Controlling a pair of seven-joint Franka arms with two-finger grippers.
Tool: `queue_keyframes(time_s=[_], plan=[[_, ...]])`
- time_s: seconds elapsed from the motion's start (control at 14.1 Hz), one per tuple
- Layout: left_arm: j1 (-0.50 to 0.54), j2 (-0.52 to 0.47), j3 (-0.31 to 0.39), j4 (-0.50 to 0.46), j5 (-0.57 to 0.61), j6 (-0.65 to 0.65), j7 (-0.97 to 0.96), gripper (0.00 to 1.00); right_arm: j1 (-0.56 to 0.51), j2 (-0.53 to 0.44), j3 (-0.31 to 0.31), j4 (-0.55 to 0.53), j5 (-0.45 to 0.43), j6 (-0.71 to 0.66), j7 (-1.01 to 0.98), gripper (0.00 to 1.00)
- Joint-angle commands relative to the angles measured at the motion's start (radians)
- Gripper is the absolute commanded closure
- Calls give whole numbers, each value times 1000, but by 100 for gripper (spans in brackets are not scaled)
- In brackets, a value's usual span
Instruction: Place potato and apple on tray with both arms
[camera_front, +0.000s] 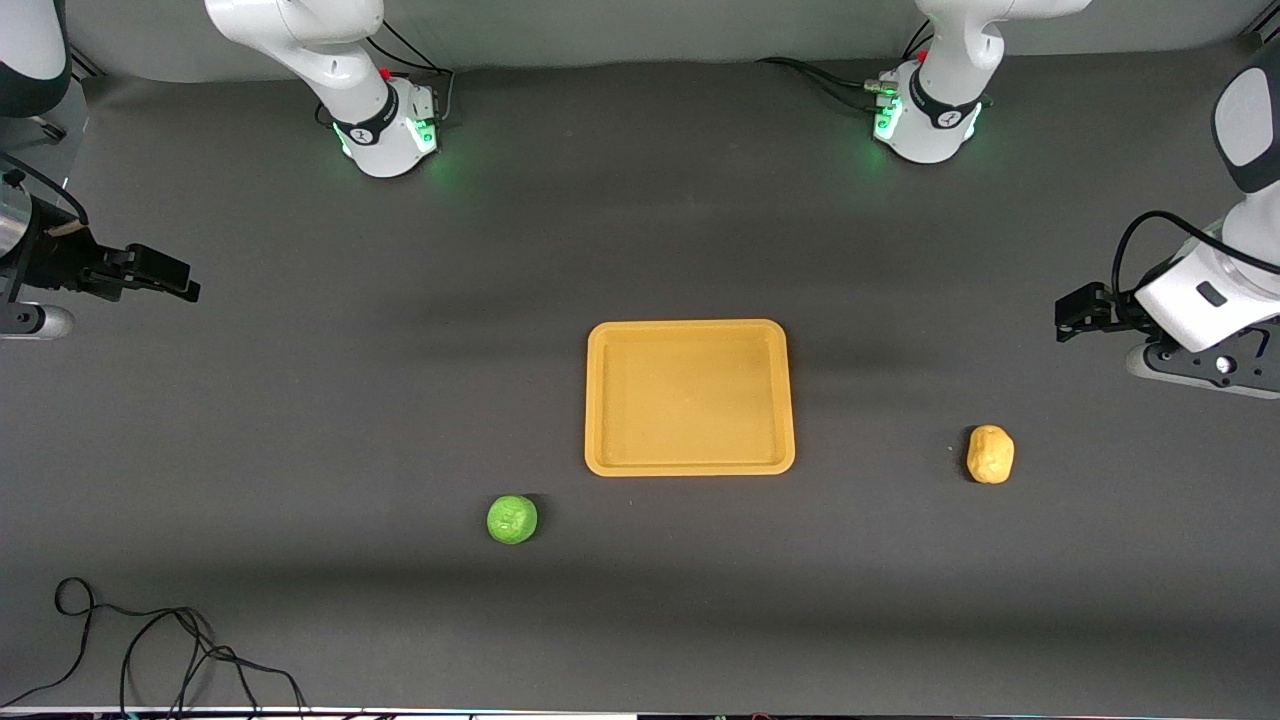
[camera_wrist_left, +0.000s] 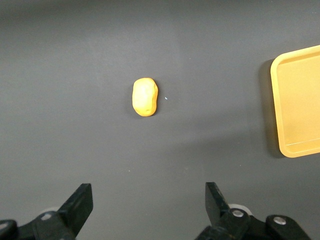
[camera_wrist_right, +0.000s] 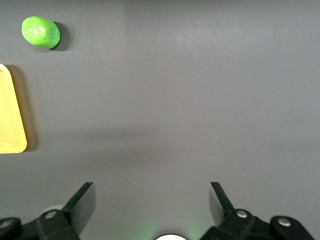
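Nothing placed yet. Tray (camera_front: 689, 397) sits mid-surface, bare. Apple (camera_front: 512, 520) lies on the surface nearer the front camera than the tray, toward the right arm's end, close to the tray's corner. Potato (camera_front: 990, 454) lies on the surface toward the left arm's end, apart from the tray, level with the tray edge nearest the front camera.

Left claw (camera_front: 1068, 318) hangs over the surface at the left arm's end, fingers (camera_wrist_left: 79, 205) spread wide, nothing between them. Right claw (camera_front: 185, 283) hangs over the surface at its own end, fingers (camera_wrist_right: 82, 201) also spread wide, holding nothing.

Key relation: the potato is close to the left claw, a short drop toward the front camera and slightly in toward the tray; in the left wrist view it sits ahead of the open fingers, roughly centred, with its long axis pointing roughly away from the claw, so the fingers probably close across its narrow width. The apple is well apart from the right claw, a long diagonal reach toward the tray. Likely split: left arm takes potato, right arm takes apple. Apple may roll if nudged.
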Motion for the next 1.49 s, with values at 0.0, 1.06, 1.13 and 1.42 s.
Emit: queue_keyframes(time_s=[0.0, 1.06, 1.13, 1.42], plan=[[-10, 30, 6, -32, -23, 55, -3, 1, 2, 6, -2, 8, 6, 10, -22, 0], [13, 561, 13, -3, -4, 474, 106, 14, 318, 428, 15, 454, 10, 70, 283, 0], [20, 570, 13, -3, -4, 477, 106, 39, 350, 497, 15, 532, 10, 70, 335, 0], [6, 538, 7, 6, -26, 448, 86, 70, 418, 624, 15, 622, 7, 153, 432, 0]])
